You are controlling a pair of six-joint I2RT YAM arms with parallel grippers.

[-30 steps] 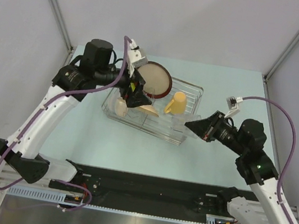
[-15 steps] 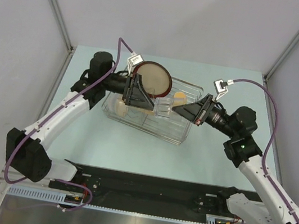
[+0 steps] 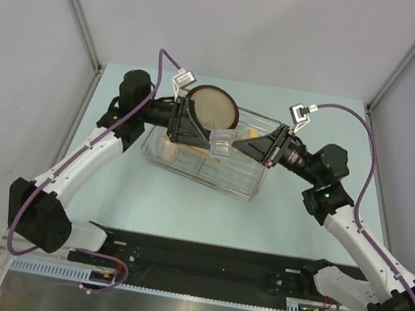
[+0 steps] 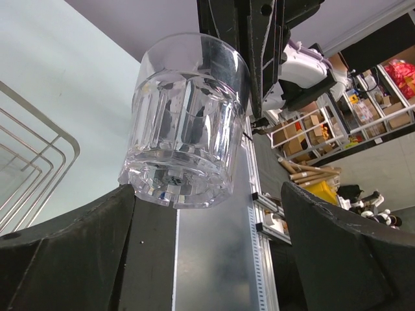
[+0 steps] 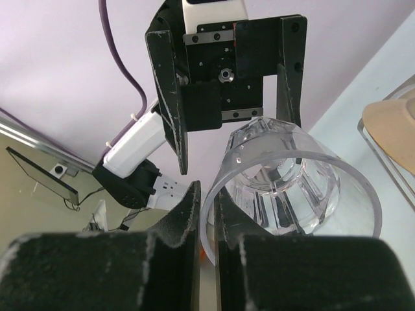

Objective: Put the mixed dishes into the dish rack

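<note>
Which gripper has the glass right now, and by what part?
The right gripper pinches the small clear glass by its rim wall; the left gripper is open, holding nothing.

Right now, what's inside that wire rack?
A dark-red-rimmed plate stands on edge at the back of the rack; a beige dish sits at its left end. The left pincer, right pincer and clear glass cover the middle, where only a sliver of yellow mug shows.

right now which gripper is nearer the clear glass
Right. The right gripper has its jaws pinched on the rim of the clear glass, holding it over the dish rack. The left gripper faces the glass's base with jaws open, close but not gripping.
</note>
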